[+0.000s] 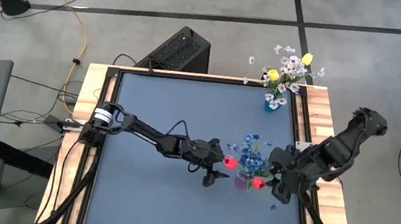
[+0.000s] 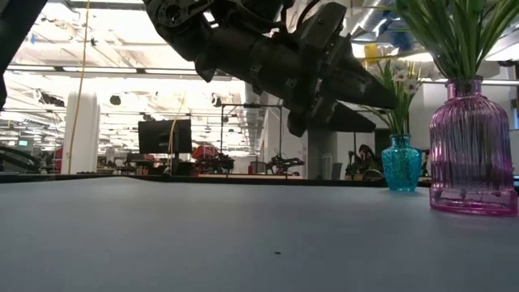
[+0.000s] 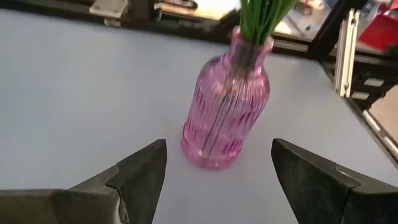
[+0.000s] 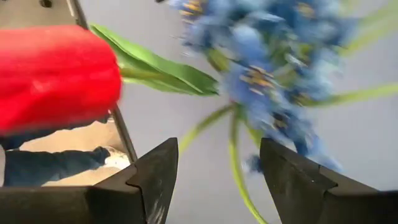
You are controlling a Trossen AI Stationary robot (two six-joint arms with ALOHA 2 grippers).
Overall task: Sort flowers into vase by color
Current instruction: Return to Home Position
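Note:
A pink ribbed glass vase (image 1: 242, 182) (image 2: 470, 154) (image 3: 225, 102) stands on its base on the grey table, with blue flower clusters (image 1: 252, 159) (image 4: 273, 68) on green stems in it. Two red tulip buds (image 1: 230, 161) (image 1: 258, 183) (image 4: 56, 78) show beside the blue ones. My left gripper (image 1: 216, 172) (image 3: 217, 180) is open, raised off the table, left of the pink vase. My right gripper (image 1: 273, 184) (image 4: 217, 180) is open just right of the flowers; thin green stems (image 4: 235, 155) run across its gap, apart from both fingers.
A small blue vase (image 1: 272, 102) (image 2: 401, 162) with white sprays and yellow buds (image 1: 273, 75) stands near the table's far right corner. A blue bit (image 1: 273, 206) lies on the table near the right arm. Wooden rails edge the table (image 1: 184, 125).

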